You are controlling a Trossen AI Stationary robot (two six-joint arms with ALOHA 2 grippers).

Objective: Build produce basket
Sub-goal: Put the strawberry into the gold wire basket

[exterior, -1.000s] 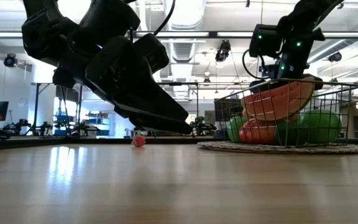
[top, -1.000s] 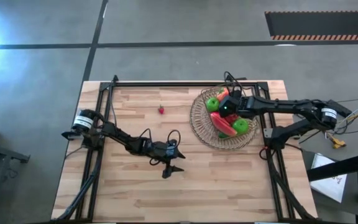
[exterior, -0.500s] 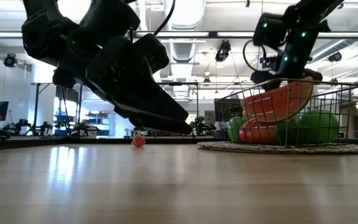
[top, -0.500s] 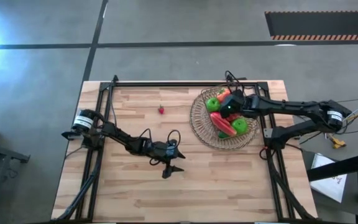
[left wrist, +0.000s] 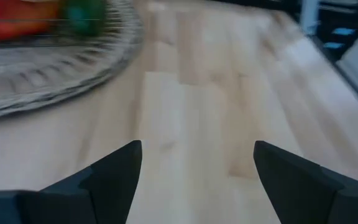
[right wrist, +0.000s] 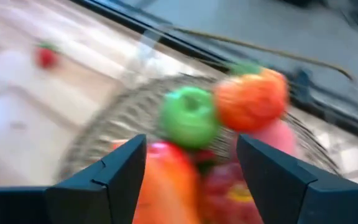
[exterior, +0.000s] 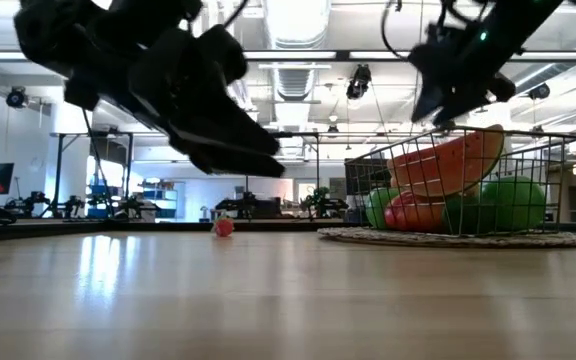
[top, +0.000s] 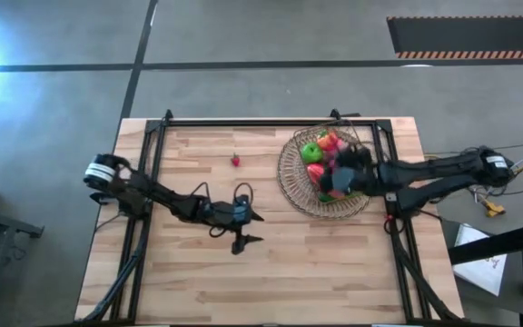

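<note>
Pale butcher-block planks make up the surface [top: 189,263], framed by black rails and standing on a grey concrete floor; the low view looks across it into a bright workshop with ceiling lights and ducts.

On the right half of the surface sits the large round shallow basket of tan openwork wicker [top: 291,177], [exterior: 528,238], [left wrist: 61,74]. Inside it lie the toy produce: a green apple [top: 310,152], [right wrist: 188,118] near the far rim, an orange-red tomato [top: 327,142], [right wrist: 252,99] just beside it, a red watermelon slice, [exterior: 446,160] across the middle, and a further green fruit [exterior: 513,200] low in the pile. A dark wire-grid cage [exterior: 558,170] rises around the pile in the low view.

One tiny red strawberry [top: 235,161], [exterior: 224,227], [right wrist: 45,56] lies alone on the bare wood, well apart from the basket toward the far edge, with nothing standing between them.

The right gripper [top: 339,173], [right wrist: 188,180] hovers over the basket's middle, covering part of the produce from above; its fingers are spread and hold nothing. The left gripper [top: 248,227], [left wrist: 197,180] hangs above the bare middle of the surface, near the basket's edge but clear of it, fingers parted and empty.
</note>
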